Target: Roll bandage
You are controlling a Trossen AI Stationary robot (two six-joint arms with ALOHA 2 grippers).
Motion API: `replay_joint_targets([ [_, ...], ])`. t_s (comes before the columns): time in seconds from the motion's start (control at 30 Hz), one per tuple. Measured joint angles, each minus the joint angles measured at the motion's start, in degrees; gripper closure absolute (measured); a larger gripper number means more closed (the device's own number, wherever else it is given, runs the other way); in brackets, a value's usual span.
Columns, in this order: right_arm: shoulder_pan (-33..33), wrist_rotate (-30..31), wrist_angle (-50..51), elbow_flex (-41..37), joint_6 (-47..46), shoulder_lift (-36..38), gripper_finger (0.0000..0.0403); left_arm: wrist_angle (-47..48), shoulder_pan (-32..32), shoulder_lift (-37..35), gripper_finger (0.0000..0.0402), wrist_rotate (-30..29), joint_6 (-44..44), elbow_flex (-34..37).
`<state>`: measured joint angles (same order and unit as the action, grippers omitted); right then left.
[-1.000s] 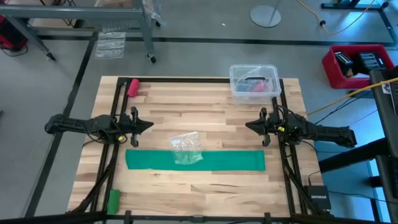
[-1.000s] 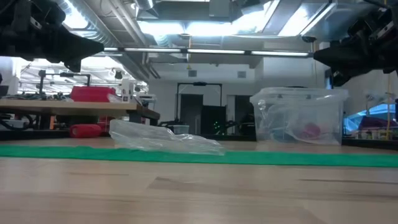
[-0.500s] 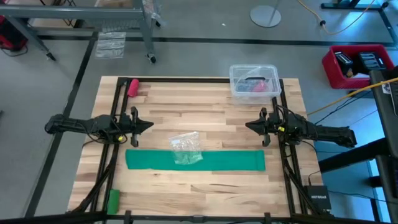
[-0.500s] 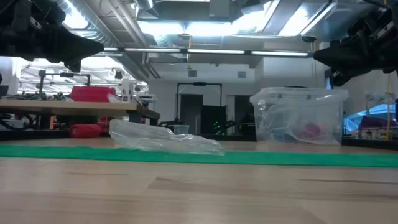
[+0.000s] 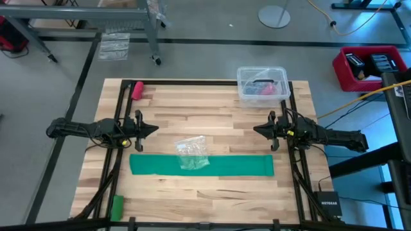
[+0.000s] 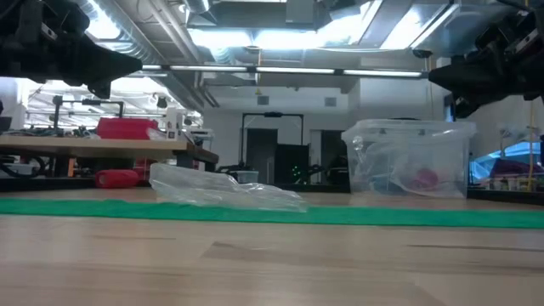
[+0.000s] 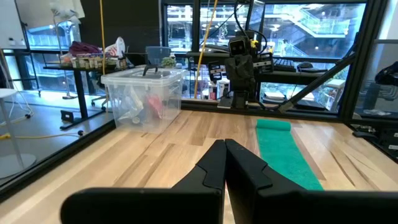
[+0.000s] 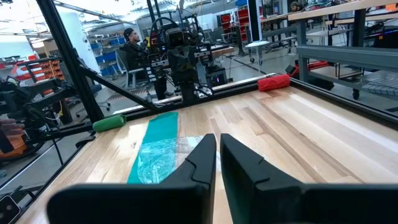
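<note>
Bandage: the bandage lies unrolled as a flat teal strip across the lower middle of the high view, on the table. Nothing of it is rolled yet, as I judge it.

Long axis: it runs left to right across that frame, so one short end sits toward each of my arms.

My left gripper: it hangs left of centre, above the strip's left end in the picture and clear of the cloth. My fingers are pressed together and hold nothing.

My right gripper: it hangs right of centre, above the strip's right end in the picture. My fingers are nearly closed, with a thin slit between them, and are empty.

Which arm is nearer: each of my grippers sits about as close to its own end; I see no clear advantage.

Coming move: I would have to bring a gripper down the frame to reach a short end and roll along the length.

In the way: a crumpled clear plastic wrapper rests on the strip's middle, possibly only overlapping its upper edge; the low view leaves that unsure.

Elsewhere: a clear lidded box stands at upper right, a pink-red roll at upper left, a small green roll at lower left.
</note>
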<state>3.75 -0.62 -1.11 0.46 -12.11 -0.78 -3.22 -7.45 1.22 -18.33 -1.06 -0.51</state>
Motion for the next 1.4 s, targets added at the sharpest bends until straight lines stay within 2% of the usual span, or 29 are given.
replay_joint_targets([
  [0.23,0.0,0.8,0.0,0.0,2.5,0.0,0.0374,-0.9,0.0,0.0,0.0402,-0.5,1.7,0.0],
  [0.43,0.0,1.5,-1.3,0.0,3.1,0.0,0.0374,-14.3,0.0,0.0,0.0402,-0.6,-10.5,0.0],
  [0.53,0.0,1.5,-4.4,0.0,-0.9,0.0,0.0374,-19.7,0.0,-0.1,0.0402,-1.0,-15.8,0.0],
  [0.67,0.0,1.5,-6.6,0.0,-5.7,0.0,0.0374,-23.7,0.0,0.0,0.0402,-1.2,-11.8,-0.1],
  [0.8,0.0,3.1,-7.5,0.0,-5.3,0.0,0.0375,-21.4,0.0,2.0,0.0402,-2.2,-12.1,-2.8],
  [1.03,0.0,11.1,-9.0,0.0,-3.7,0.0,0.0374,-11.2,0.0,16.5,0.0402,-8.5,-13.2,-14.1],
  [1.27,0.0,10.6,-7.3,0.0,-2.5,0.0,0.0374,-0.5,0.0,36.1,0.0402,-8.6,-18.6,-27.4],
  [1.4,0.0,10.5,-5.5,0.0,-2.3,0.0,0.0375,3.5,-0.1,45.9,0.0402,-7.0,-21.2,-32.3],
])
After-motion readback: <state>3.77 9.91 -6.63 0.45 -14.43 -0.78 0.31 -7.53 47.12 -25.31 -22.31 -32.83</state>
